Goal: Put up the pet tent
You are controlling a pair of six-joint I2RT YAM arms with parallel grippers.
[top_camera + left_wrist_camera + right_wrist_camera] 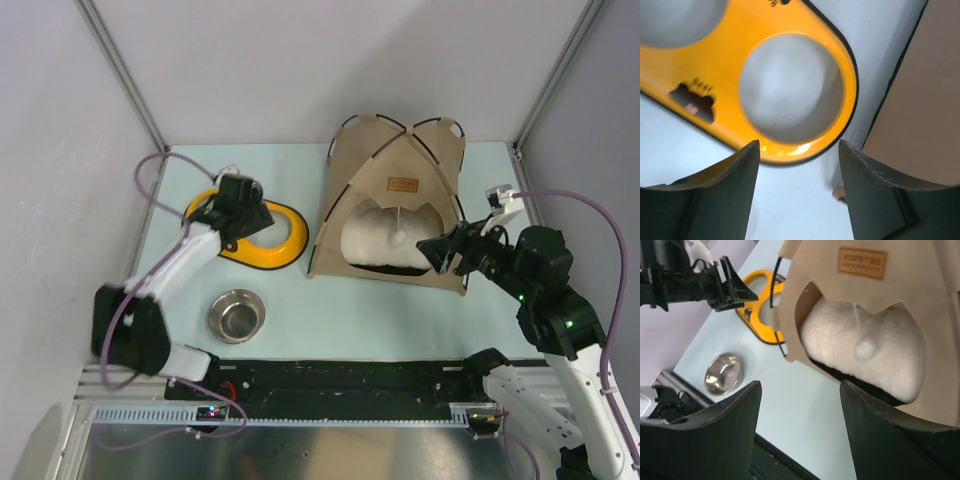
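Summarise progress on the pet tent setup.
Done: the tan fabric tent with black poles stands upright, with the cream fluffy pillow inside its opening. In hand: nothing. The left pincer is open above the yellow double-bowl holder; the right pincer is open, facing the tent front. Left: seemingly little, perhaps only withdrawing the arms.

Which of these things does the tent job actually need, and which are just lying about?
Part of the job: tent, pillow inside the tent.
Just lying about: yellow bowl holder, metal bowl.
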